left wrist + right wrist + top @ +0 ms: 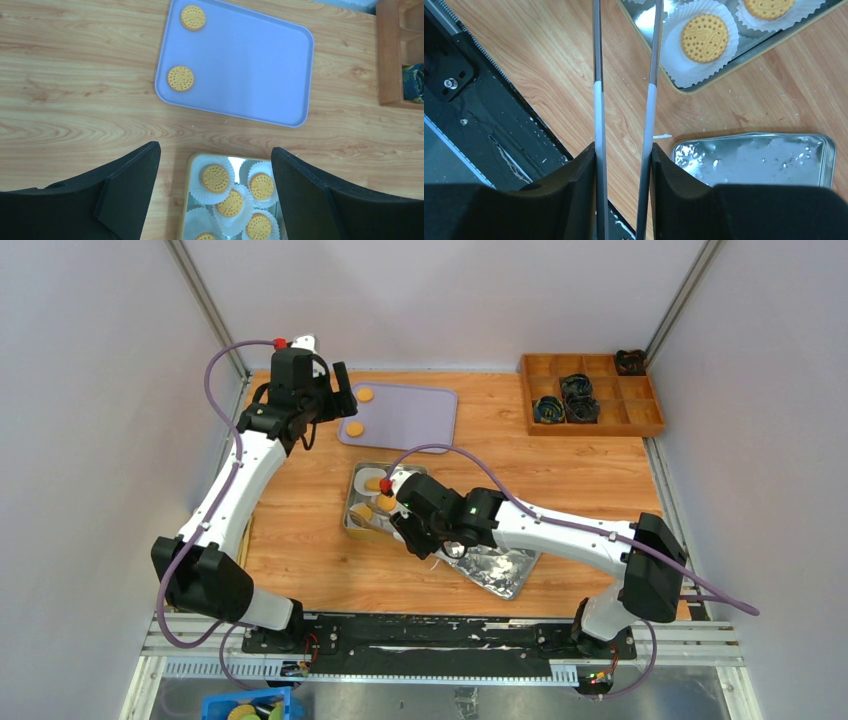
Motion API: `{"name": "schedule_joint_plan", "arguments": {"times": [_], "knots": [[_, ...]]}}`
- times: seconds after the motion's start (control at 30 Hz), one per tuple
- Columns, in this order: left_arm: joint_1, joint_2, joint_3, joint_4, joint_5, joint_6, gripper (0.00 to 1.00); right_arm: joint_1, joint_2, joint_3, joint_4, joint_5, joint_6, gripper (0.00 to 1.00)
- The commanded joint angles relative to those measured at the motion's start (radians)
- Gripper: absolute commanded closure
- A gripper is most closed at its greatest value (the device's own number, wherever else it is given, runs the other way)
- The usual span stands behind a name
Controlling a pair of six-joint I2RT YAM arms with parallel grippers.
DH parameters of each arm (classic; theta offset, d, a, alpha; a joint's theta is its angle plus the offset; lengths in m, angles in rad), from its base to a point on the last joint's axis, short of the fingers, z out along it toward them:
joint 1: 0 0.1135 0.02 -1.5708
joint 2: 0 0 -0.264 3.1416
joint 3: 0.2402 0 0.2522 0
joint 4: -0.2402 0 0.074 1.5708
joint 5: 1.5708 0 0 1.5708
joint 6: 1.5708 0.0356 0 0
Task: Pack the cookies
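Cookies (704, 38) sit in tin (190, 172) — right end effector (624, 150) grips tongs (598, 100).

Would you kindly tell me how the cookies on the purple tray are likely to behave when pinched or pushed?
The cookies look thin, rigid and perforated, so they probably lift stiffly yet might crack under a hard pinch from the tongs. Lying flat on the smooth tray, they would likely slide, not roll, if pushed.

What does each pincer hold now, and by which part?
The right pincer grips thin tongs across both blades, at their white bands. The left pincer is open, holding nothing.
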Motion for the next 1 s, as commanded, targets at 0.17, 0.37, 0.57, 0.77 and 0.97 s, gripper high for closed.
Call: {"name": "schedule_joint_plan", "arguments": {"times": [0.17,0.37,0.57,0.77,0.97], "knots": [[0.006,-0.034,0.001,0.001,-0.01,0.016,0.12,0.011,0.037,0.032,-0.008,0.044,-0.013,0.71],[0.006,-0.035,0.0,0.0,-0.008,0.025,0.12,0.011,0.035,0.036,-0.007,0.034,-0.007,0.57],[0.006,-0.03,0.002,0.003,0.004,0.025,0.12,0.011,0.029,0.044,-0.001,0.035,-0.003,0.52],[0.006,-0.037,0.002,0.011,0.021,0.027,0.1,0.011,0.038,0.053,0.0,0.036,-0.005,0.5],[0.006,-0.037,0.004,0.014,0.021,0.03,0.09,0.011,0.009,0.067,-0.001,0.138,-0.013,0.64]]}}
